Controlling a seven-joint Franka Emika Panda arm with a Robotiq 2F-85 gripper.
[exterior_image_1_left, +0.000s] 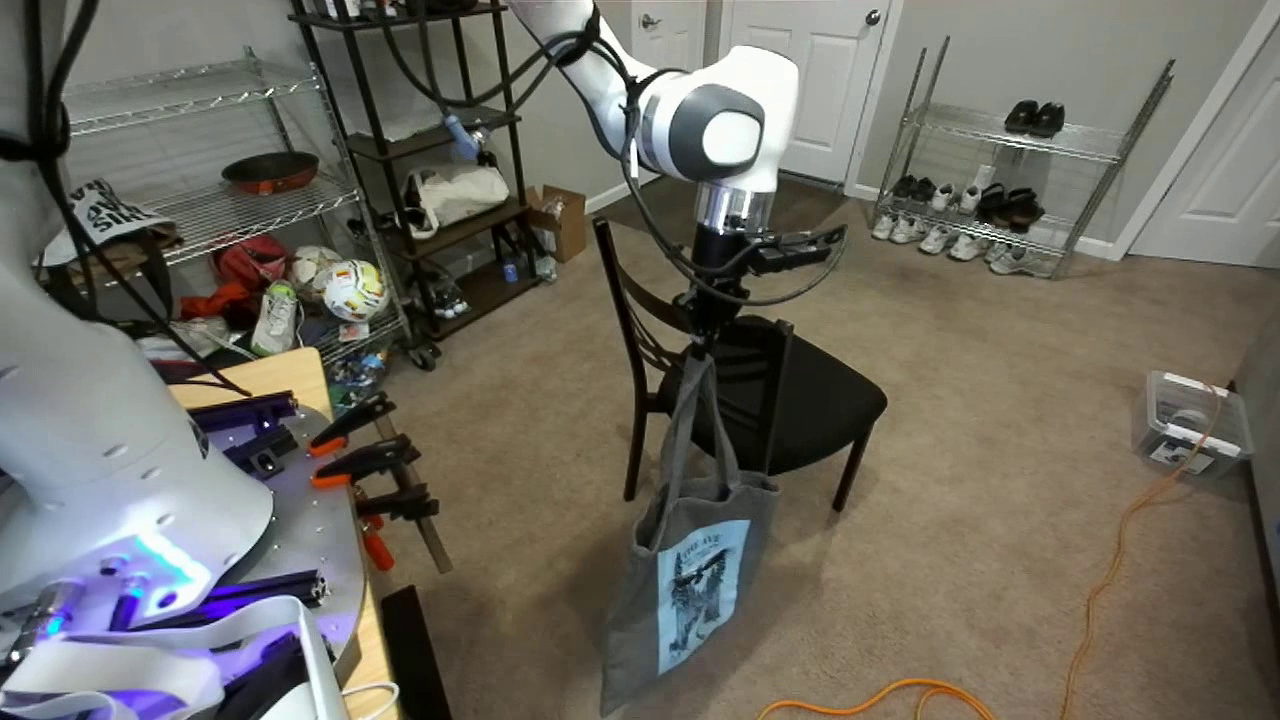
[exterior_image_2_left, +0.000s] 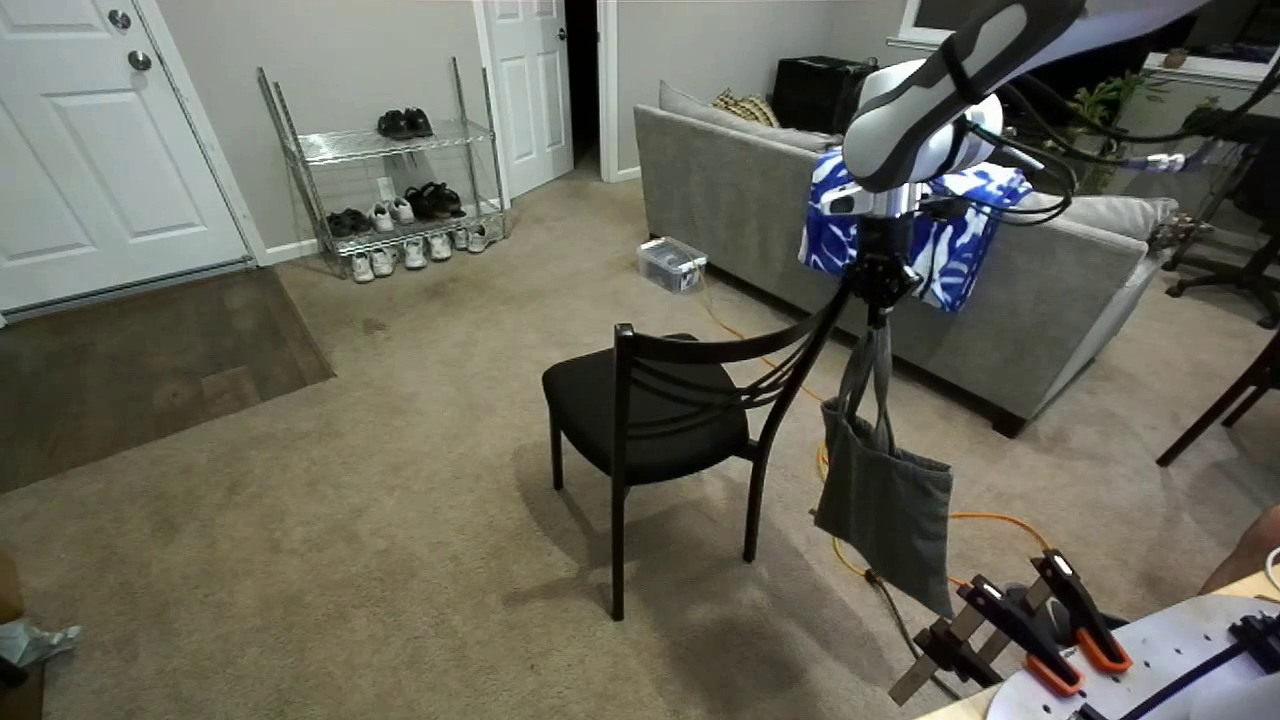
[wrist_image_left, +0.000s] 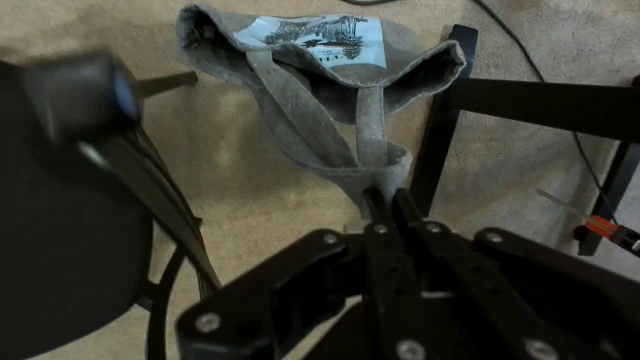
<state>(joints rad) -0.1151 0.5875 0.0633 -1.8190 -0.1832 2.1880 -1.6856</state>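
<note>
Pincer (wrist_image_left: 386, 200) clamps tight on straps (wrist_image_left: 371, 120) of a bag (exterior_image_1_left: 690, 590) | bag dangles just beside a chair (exterior_image_1_left: 825, 400) | looks soft, limp, probably light, prone to swing; straps the surest hold

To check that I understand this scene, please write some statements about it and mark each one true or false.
1. The gripper holds the tote bag by its handles. True.
2. The chair has a black seat. True.
3. The tote bag lies on that seat. False: it hangs from the gripper, beside the chair.
4. A blue-and-white cloth is draped over the sofa. True.
5. The sofa is bright red. False: it is grey.
</note>
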